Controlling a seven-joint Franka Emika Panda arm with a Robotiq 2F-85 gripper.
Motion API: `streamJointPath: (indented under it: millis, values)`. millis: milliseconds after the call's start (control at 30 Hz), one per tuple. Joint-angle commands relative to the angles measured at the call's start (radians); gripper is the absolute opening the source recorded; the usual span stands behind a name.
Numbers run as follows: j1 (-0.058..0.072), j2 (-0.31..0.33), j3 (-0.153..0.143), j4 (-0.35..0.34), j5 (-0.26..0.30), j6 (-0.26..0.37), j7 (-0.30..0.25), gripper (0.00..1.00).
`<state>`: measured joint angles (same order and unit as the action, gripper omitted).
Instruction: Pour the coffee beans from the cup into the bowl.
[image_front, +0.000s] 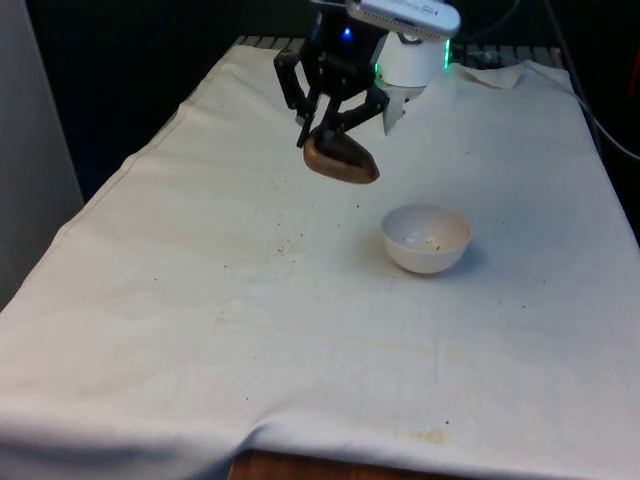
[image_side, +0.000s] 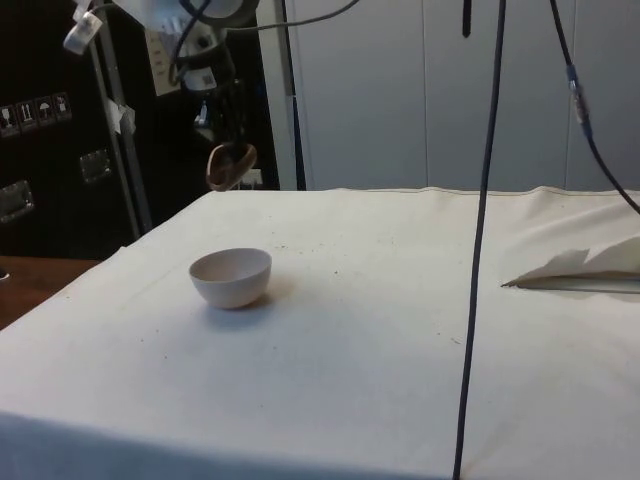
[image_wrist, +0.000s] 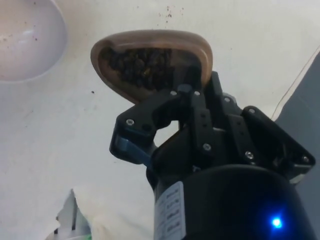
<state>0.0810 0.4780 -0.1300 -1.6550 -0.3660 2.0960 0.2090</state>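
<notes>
My gripper is shut on the rim of a brown wooden cup and holds it up in the air over the middle of the table. The cup is full of dark coffee beans and leans slightly. A white bowl stands on the cloth, towards the front view's right of the cup. In the side view the cup hangs behind and above the bowl. A few crumbs lie inside the bowl.
Small dark specks are scattered on the white cloth near the table's middle. A folded white sheet lies at the side view's right. A black cable hangs down in front of the side camera.
</notes>
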Motion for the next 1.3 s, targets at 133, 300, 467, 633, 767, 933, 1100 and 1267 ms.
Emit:
streamJointPath:
  millis: [133, 300, 467, 633, 767, 933, 1100, 1267]
  values:
    - [0.005, -0.045, 0.011, -0.064, -0.054, 0.025, 0.054, 0.01]
    - [0.004, -0.065, 0.02, -0.096, -0.083, 0.037, 0.084, 0.01]
    - [0.007, -0.09, 0.035, -0.135, -0.129, 0.05, 0.134, 0.01]
    - [0.006, -0.097, 0.056, -0.154, -0.173, 0.056, 0.179, 0.01]
    - [0.006, -0.098, 0.073, -0.162, -0.207, 0.055, 0.211, 0.01]
    - [0.006, -0.098, 0.096, -0.171, -0.251, 0.051, 0.25, 0.01]
    - [0.0, -0.094, 0.115, -0.17, -0.278, 0.04, 0.271, 0.01]
    - [0.005, -0.102, 0.129, -0.181, -0.315, 0.028, 0.297, 0.01]
